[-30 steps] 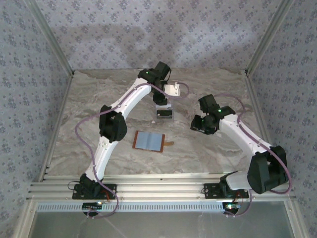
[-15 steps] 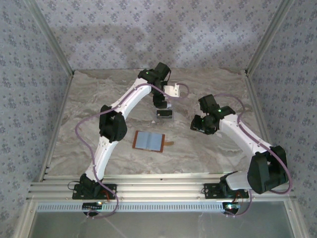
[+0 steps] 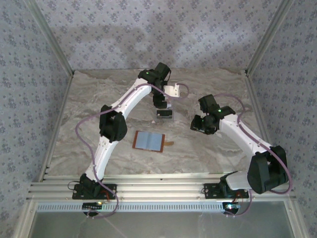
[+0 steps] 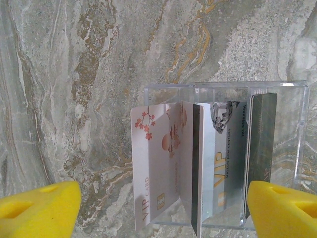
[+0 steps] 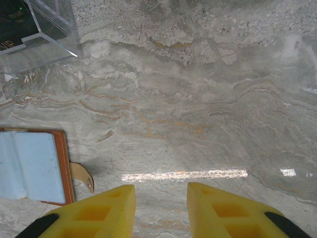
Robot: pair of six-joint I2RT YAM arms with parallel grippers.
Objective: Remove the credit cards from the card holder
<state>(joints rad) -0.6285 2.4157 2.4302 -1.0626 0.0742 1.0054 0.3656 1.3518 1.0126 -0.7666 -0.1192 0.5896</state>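
My left tool [image 4: 161, 208] gapes wide, empty, over the credit cards [image 4: 163, 163] in the clear tray [image 4: 223, 85]; I should lower and close on them. Right tool [image 5: 159, 208]: barely parted, empty.

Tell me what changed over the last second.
The left pincer opened over the clear tray, above the credit cards that stand in it, and eased down slightly. The right pincer, the open card holder and the tray stayed put.
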